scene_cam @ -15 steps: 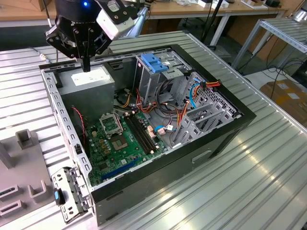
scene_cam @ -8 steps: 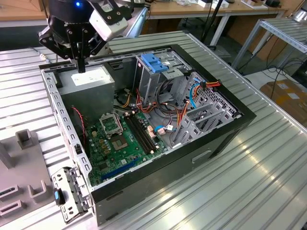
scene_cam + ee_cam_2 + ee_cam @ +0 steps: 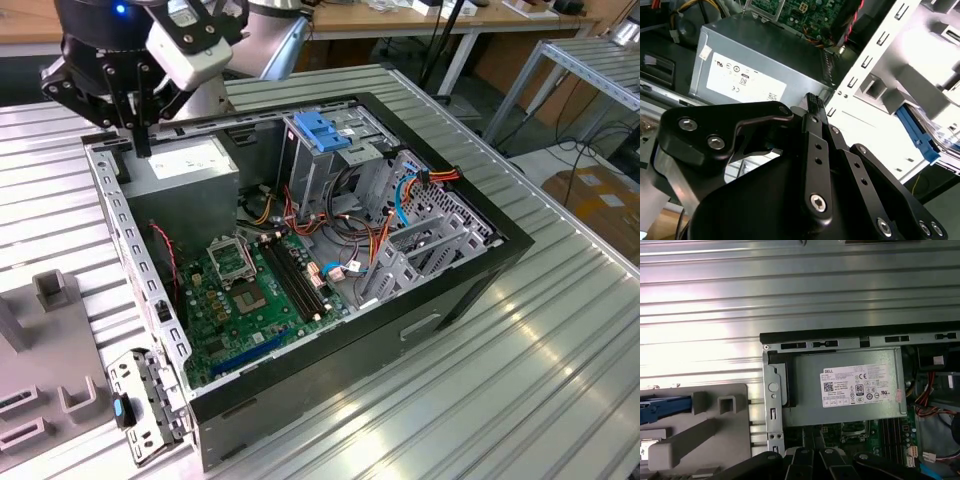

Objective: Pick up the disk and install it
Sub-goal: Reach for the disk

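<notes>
Aluminium slats of the table (image 3: 560, 340) run across the exterior view. The open computer case (image 3: 440, 300) lies on them, and my pincer (image 3: 133, 132) hangs over the case's far corner toward the exterior view's left, right by the silver power supply (image 3: 185, 170). Open or closed? Closed. Green motherboard (image 3: 225, 300) on the case floor, light-blue latch (image 3: 320, 130) on top of the drive cage, and a grey fixture (image 3: 70, 400) on the table just beside the case wall at the exterior view's left. Over to the second wrist view: black pincer linkage up close, the power supply with its white label beyond it, and there's the disk (image 3: 916, 131), blue rail showing, seated in the grey fixture outside the case wall, apart from the pincer. First wrist view now: I'm looking down on the power supply, and the disk (image 3: 665, 407) shows its blue rail on the fixture, across the case wall from the pincer and clear of it.
</notes>
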`<action>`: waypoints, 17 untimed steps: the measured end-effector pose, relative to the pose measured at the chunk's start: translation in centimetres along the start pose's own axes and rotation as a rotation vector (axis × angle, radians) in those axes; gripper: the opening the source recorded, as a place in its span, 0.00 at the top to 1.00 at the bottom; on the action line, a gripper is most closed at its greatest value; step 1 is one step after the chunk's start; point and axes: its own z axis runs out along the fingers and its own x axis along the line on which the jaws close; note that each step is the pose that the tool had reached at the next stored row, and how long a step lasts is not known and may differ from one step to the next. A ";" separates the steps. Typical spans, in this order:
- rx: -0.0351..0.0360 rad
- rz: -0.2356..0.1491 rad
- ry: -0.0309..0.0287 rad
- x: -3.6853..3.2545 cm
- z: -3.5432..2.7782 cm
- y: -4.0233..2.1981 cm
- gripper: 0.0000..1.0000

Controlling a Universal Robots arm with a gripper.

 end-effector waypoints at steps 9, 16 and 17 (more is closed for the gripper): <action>0.0000 0.000 0.0000 3.40 -0.09 -0.18 0.89; 0.0000 0.000 0.0000 7.07 -0.19 -0.34 0.89; 0.0000 0.000 0.0000 7.61 -0.20 -0.37 0.89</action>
